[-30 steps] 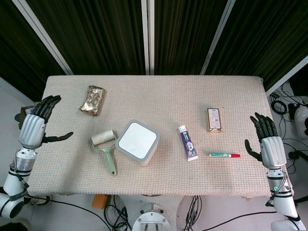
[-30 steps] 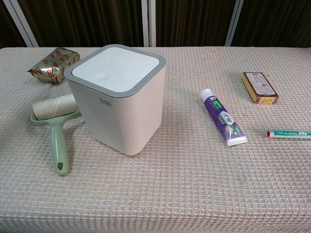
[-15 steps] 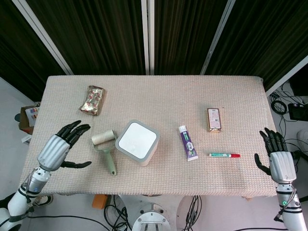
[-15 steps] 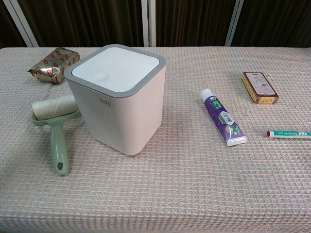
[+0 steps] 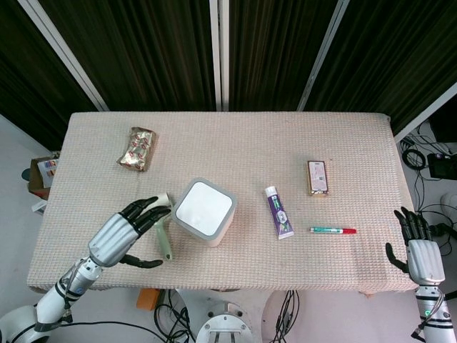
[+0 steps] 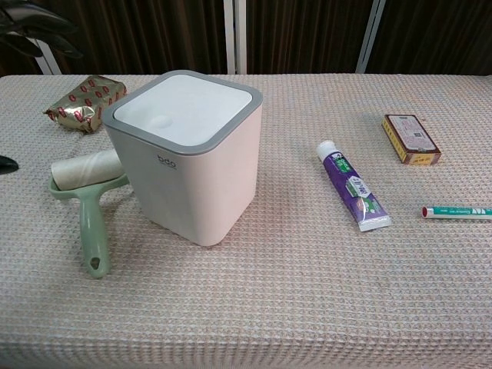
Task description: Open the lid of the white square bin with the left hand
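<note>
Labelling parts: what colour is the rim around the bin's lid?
Grey rim around the white lid; clearest in chest view.

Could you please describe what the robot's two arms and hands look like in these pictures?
Each robot hand, left and right, has a ribbed silver-grey back, black fingers and a black thumb. The forearms are silver-white with dark bands at the wrist. No sleeves, loose cables or readable markings show.

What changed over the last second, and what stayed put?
The left hand swung in from the table's left edge toward the white bin, open, now over the lint roller. The right hand drew back toward the near right corner. The lid is still closed; nothing else moved.
</note>
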`<action>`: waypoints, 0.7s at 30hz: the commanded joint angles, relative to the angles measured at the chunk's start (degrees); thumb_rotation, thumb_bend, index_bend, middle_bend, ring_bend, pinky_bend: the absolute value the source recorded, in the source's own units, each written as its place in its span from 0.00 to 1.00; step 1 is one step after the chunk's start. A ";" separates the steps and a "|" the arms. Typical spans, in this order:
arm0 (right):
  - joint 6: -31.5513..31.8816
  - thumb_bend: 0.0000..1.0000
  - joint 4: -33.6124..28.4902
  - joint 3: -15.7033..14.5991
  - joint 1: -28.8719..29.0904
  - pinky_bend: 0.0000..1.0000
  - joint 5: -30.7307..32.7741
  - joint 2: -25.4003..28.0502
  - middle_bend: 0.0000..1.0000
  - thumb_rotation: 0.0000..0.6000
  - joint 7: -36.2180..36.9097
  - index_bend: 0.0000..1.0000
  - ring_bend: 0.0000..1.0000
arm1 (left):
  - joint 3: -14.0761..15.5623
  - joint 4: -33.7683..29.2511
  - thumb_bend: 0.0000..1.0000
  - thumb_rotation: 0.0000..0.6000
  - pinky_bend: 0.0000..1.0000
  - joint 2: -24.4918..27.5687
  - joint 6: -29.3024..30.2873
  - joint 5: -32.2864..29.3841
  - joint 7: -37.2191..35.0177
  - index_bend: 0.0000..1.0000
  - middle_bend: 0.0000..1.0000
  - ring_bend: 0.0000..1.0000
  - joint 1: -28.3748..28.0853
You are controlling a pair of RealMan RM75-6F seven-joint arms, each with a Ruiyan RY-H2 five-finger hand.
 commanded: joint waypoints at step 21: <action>-0.15 0.36 1.19 0.80 -0.35 0.00 -0.01 -0.30 0.00 1.00 2.07 0.00 0.00 | -1.79 -0.79 0.11 0.49 0.21 -7.16 -10.32 -1.84 9.11 0.12 0.28 0.07 -7.48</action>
